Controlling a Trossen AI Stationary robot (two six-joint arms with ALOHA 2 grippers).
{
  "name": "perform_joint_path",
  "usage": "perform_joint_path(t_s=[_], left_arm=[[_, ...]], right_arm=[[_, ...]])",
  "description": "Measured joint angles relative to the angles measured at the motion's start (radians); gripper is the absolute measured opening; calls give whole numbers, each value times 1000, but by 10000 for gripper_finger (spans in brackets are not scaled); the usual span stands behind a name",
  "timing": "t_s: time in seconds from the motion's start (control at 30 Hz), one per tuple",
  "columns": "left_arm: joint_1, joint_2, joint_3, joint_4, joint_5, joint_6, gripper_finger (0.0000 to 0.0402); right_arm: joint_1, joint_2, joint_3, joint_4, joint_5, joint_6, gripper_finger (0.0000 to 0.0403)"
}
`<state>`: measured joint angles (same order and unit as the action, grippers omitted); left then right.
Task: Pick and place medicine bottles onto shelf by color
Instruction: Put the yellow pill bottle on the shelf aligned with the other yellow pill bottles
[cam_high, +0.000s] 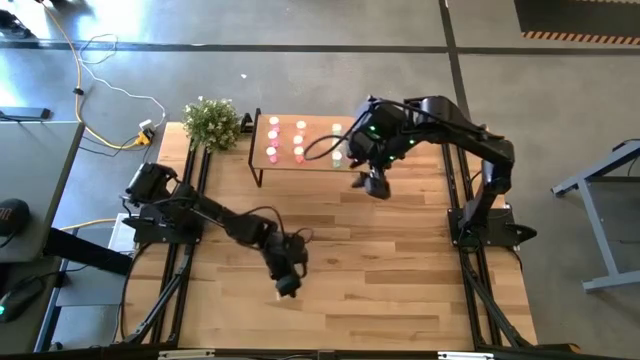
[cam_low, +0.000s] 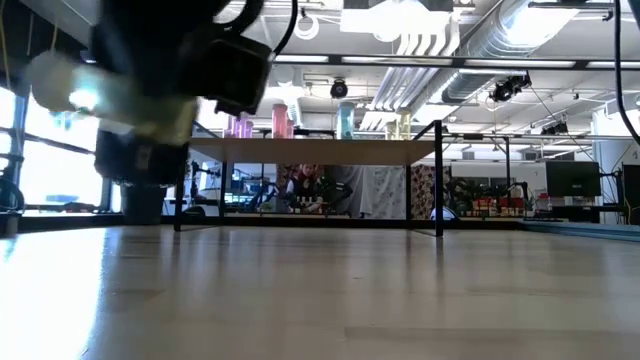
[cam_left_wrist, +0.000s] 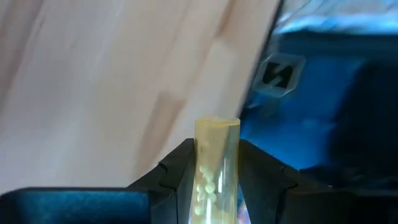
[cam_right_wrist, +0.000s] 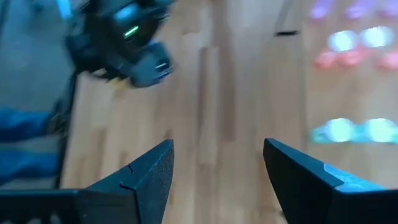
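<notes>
My left gripper (cam_high: 288, 287) hovers over the near middle of the wooden table, shut on a yellow medicine bottle (cam_left_wrist: 217, 163) with small pale pills inside. The shelf (cam_high: 318, 160) stands on black legs at the far middle. Several pink, red-orange and pale green bottles (cam_high: 298, 140) stand on their bases on it. My right gripper (cam_high: 373, 186) hangs open just off the shelf's right end with nothing between its fingers (cam_right_wrist: 149, 174). The low view shows the shelf (cam_low: 320, 151) with bottles on top, and my left gripper (cam_low: 150, 110) blurred in front. My left gripper pinches the yellow bottle's round side wall (cam_left_wrist: 203, 155) between its two fingers (cam_left_wrist: 179, 171). The bottle lies along the fingers, and one end (cam_left_wrist: 217, 124) sticks out past the fingertips. It is lifted clear of the table.
A small green plant (cam_high: 212, 122) stands at the far left corner beside the shelf. Bare wooden tabletop (cam_high: 380, 270) lies between the shelf and the near edge. Black frame rails (cam_high: 480, 290) run along the table's left and right sides.
</notes>
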<state>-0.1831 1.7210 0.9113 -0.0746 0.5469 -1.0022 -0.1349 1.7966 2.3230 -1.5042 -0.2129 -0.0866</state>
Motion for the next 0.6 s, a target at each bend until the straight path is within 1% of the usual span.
perform_joint_path(t_s=[0.1, 0.23, 0.37, 0.6], left_arm=[[39, 0, 0, 115, 27, -149, 101], [100, -1, 0, 251, 59, -355, 101], [157, -1, 0, 366, 59, -487, 101], [226, -1, 0, 556, 59, -717, 101]], right_arm=[[3, -5, 0, -38, -84, -55, 238], [31, -7, 0, -68, -160, -125, 238], [97, -7, 0, -67, -190, -203, 238], [233, -8, 0, 23, -177, -285, 238]])
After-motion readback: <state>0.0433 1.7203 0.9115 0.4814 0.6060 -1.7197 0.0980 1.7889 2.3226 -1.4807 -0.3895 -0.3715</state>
